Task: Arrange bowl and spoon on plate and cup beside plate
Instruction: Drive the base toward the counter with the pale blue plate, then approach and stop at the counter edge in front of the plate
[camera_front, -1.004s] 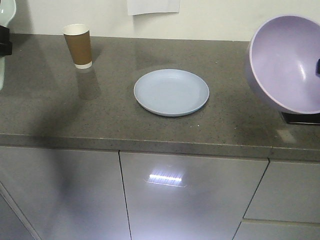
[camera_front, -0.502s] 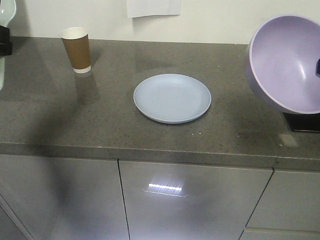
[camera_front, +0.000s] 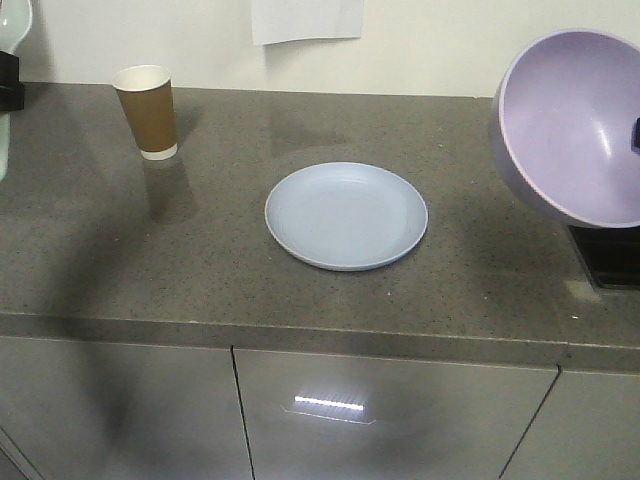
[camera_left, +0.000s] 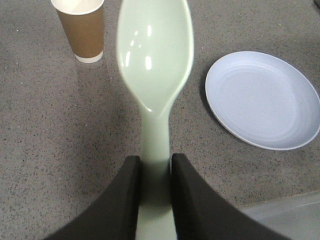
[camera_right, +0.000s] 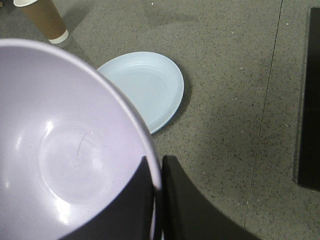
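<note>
**Q:** What has been completed at this stage?
**A:** Nothing is placed yet. The round pale blue shallow plate (camera_front: 346, 215) lies bare on the grey speckled tabletop (camera_front: 200, 260).

**Q:** Where are the 2 items meant for it?
**A:** Both are held aloft. The short mint-white plastic spoon (camera_left: 155, 60) is clamped by its handle between the left jaws. The lavender plastic bowl (camera_right: 65, 150) is pinched at its rim by the right jaws and held tilted, to the right of the plate.

**Q:** And the cup?
**A:** The tapered brown paper cup (camera_front: 146, 110) stands upright at the rear left, well apart from the plate. All 3 placements are judged to remain.
</note>
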